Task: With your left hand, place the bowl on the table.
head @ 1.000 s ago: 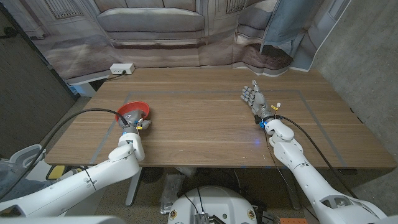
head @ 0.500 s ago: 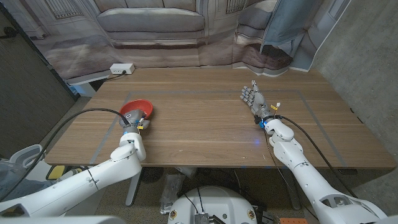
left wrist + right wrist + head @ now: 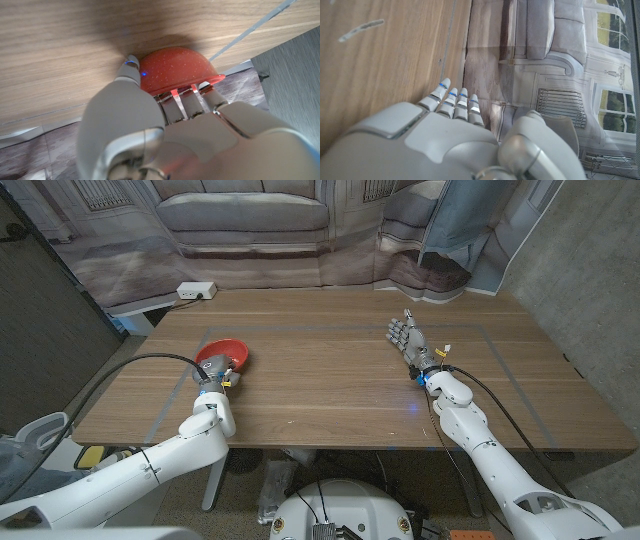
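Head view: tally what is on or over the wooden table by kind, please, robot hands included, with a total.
Red bowl: 1, held by the left hand
Robot hands: 2, the left one and the right hand, which holds nothing
White power strip at the table's far left corner: 1
Total: 4
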Robot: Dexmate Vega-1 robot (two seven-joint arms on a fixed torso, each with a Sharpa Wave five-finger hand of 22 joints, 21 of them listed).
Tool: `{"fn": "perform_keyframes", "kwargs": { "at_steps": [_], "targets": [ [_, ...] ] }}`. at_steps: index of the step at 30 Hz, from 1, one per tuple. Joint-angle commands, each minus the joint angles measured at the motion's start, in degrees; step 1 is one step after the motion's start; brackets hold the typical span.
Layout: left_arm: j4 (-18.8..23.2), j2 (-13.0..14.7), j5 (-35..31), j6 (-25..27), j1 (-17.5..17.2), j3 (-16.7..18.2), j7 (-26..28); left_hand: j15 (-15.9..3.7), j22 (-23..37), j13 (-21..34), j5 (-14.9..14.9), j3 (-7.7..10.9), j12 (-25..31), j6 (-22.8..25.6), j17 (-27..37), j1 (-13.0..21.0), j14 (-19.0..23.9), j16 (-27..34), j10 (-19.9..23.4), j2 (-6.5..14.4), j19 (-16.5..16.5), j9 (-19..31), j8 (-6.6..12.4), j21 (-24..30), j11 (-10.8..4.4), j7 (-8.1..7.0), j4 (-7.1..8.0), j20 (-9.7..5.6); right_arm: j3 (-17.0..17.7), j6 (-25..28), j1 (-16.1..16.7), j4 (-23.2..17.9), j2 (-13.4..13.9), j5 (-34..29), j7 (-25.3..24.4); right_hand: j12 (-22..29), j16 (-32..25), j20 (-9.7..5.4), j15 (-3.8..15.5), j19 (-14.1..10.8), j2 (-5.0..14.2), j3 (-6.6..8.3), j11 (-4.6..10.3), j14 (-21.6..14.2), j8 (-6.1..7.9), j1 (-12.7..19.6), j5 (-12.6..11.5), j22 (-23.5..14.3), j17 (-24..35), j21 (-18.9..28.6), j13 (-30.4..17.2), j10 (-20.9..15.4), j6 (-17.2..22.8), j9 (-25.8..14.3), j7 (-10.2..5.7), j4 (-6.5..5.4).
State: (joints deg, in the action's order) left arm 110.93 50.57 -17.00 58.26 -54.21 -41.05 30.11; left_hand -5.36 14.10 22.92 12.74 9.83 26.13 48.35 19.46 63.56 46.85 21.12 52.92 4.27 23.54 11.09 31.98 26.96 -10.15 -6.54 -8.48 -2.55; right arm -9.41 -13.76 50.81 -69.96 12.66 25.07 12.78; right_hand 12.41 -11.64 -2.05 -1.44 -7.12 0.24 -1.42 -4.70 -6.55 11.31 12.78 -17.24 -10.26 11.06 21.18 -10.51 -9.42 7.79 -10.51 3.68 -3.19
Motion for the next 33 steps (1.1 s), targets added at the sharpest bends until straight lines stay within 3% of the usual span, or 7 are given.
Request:
{"fn": "perform_keyframes", "kwargs": {
  "at_steps": [1,5,12,21,33],
  "targets": [
    [0.1,0.11,0.31,0.03,0.89,-1.0,-1.44,-7.72,0.33,1.77,-0.23,0.75,0.62,8.47,0.84,1.94,2.53,0.63,2.7,0.38,1.1,-0.05,1.35,1.12,-1.36,2.24,0.04,-5.63,0.06,0.23,0.16,-0.52,0.24,0.06,-0.05,0.05,-0.02,-1.95,-0.24,-0.6,0.5,-0.34,-0.22,-0.57,-0.21,-0.07,0.08,-0.34,0.11,-0.05,-0.16,-0.54,0.1,-0.18,0.07,0.02],
    [0.1,0.1,0.4,0.03,0.93,-1.03,-1.52,-7.69,1.02,2.36,-0.53,0.96,0.76,8.09,2.33,2.94,6.01,1.85,3.04,0.56,2.17,-0.12,1.54,2.69,-1.36,2.17,0.12,-6.34,0.09,0.31,0.2,-0.64,0.23,0.15,-0.11,0.03,-0.04,-1.93,-0.21,-0.64,0.53,-0.35,-0.2,-0.67,-0.2,-0.05,0.08,-0.34,0.12,-0.11,-0.16,-0.51,0.11,-0.18,0.13,0.03],
    [0.22,-0.04,1.16,-0.15,0.92,-0.8,-2.05,-8.04,1.82,3.0,-0.61,1.33,0.39,7.11,4.01,4.96,7.03,2.83,2.36,0.64,2.67,-0.01,1.54,3.94,-1.16,2.27,-0.45,-6.23,0.1,0.27,0.17,-0.5,0.17,0.27,-0.07,-0.02,-0.04,-1.9,-0.16,-0.73,0.57,-0.38,-0.36,-0.74,-0.18,-0.03,0.1,-0.35,0.12,-0.19,-0.16,-0.43,0.14,-0.18,0.17,0.05],
    [0.52,0.18,1.93,-0.96,0.63,-0.42,-2.26,-8.2,4.93,5.5,-1.09,1.98,1.9,9.19,8.42,8.84,10.07,4.71,5.81,0.32,3.75,0.95,3.96,8.22,-0.92,2.34,-0.53,-6.38,0.08,-0.11,0.01,-0.06,0.16,0.24,0.3,-0.03,-0.06,-1.87,-0.18,-0.79,0.62,-0.42,-0.23,-0.86,-0.17,-0.02,0.12,-0.35,0.13,-0.3,-0.17,-0.44,0.13,-0.18,0.2,0.06],
    [1.42,0.32,1.51,-0.18,0.4,-0.25,-1.4,-8.15,5.79,6.42,-1.3,2.1,2.31,10.73,10.47,9.32,11.03,4.41,7.4,0.36,3.85,1.46,5.77,10.34,-0.1,3.61,0.27,-5.77,0.23,-0.29,-0.29,0.59,-0.18,0.52,0.9,-0.06,-0.05,-1.91,-0.18,-0.95,0.66,-0.49,-0.22,-0.92,-0.16,-0.02,0.15,-0.36,0.15,-0.45,-0.17,-0.43,0.12,-0.18,0.19,0.08]
  ]
}}
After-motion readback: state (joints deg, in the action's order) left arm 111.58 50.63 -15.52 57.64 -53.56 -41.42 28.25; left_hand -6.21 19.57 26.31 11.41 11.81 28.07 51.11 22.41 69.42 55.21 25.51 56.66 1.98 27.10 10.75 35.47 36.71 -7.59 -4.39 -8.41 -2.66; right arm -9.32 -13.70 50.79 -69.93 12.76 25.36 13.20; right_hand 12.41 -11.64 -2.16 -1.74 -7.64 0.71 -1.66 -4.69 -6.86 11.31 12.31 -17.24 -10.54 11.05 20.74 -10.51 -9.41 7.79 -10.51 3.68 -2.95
